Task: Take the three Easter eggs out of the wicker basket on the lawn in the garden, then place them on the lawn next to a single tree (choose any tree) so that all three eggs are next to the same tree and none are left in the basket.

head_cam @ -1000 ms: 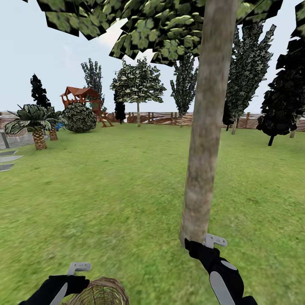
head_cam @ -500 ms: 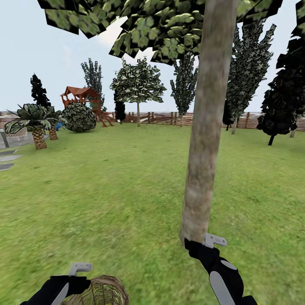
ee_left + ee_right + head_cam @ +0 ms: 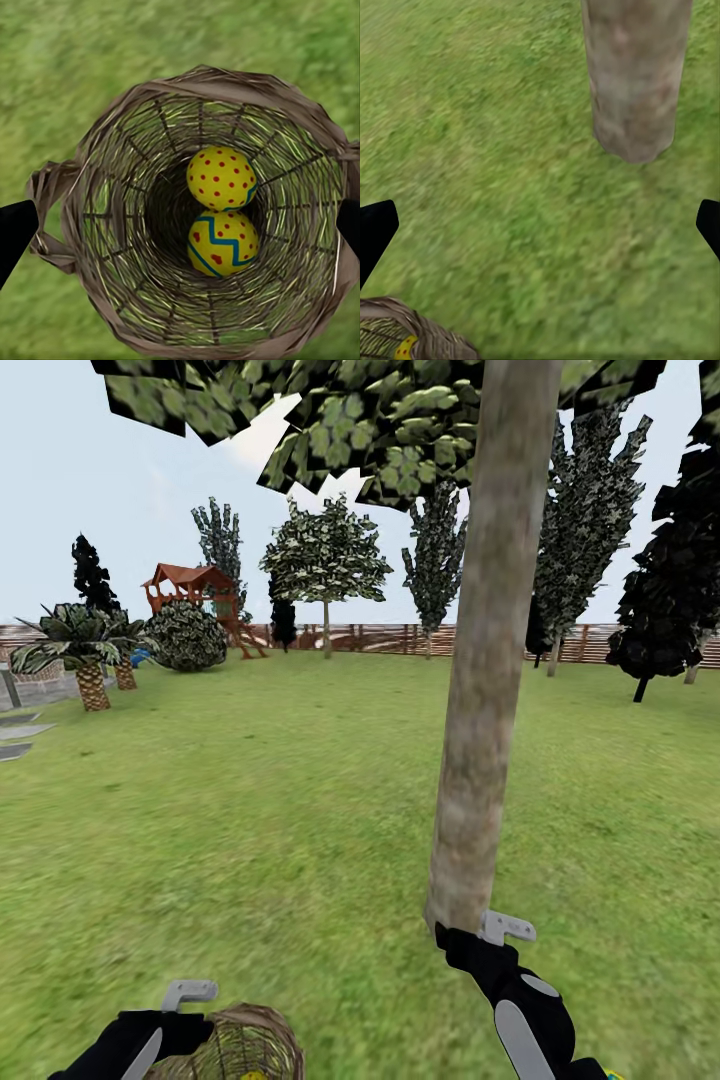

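Jaws of both grippers stand wide apart and hold nothing. Over the lawn [image 3: 250, 800] of a fenced garden, the left gripper [image 3: 180, 225] hangs directly above the wicker basket [image 3: 97, 247], its dark fingertips [image 3: 15, 232] showing at either edge of the left wrist view, outside the braided rim. Two Easter eggs lie touching at the bottom of the basket: a red-dotted egg [image 3: 221, 177] and, against it, a zigzag egg [image 3: 223, 244] with a blue stripe and red dots. From the head camera, the basket sits on the grass at the frame's lower edge, just beside the left arm, with a speck of yellow visible inside. The right gripper [image 3: 540, 225] hovers over bare grass near the foot of the tree [image 3: 490, 660], whose mottled grey-tan trunk rises from the lawn close ahead of the right arm. Basket and trunk stand near each other but apart. A wooden fence [image 3: 400, 638], palms [image 3: 85, 650] and a red-roofed play structure [image 3: 195, 590] line the far side.
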Robot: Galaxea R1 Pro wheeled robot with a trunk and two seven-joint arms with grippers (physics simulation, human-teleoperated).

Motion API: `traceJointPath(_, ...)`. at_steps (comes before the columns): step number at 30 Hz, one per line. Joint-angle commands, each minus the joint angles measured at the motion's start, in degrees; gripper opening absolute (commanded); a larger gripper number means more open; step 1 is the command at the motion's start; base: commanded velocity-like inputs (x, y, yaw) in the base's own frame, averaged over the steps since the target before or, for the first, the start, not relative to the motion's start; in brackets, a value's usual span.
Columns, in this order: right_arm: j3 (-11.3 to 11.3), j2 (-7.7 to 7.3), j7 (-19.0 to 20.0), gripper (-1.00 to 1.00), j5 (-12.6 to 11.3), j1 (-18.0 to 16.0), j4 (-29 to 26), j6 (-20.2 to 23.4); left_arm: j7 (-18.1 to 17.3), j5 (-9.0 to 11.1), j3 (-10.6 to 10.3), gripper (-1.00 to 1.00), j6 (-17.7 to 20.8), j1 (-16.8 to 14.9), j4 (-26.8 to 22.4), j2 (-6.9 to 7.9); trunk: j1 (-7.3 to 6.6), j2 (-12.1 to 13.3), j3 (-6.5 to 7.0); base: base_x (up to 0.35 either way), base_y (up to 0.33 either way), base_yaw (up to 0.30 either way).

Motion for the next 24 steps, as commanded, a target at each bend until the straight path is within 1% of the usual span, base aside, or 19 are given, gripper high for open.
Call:
traceJointPath(1,0.1,-0.05,-0.6,1.0,-0.5,-0.1,-0.1,0.1,0.2,0.3,-0.3,1.0,0.2,0.0,-0.1,0.07,0.23,-0.5,-0.26,0.0,0.0,0.0)
traceJointPath(24,0.2,-0.05,-0.6,1.0,-0.5,-0.1,-0.1,0.1,-0.4,0.3,-0.3,1.0,-1.2,0.0,0.0,0.07,5.28,-9.7,-4.38,0.0,0.0,0.0)
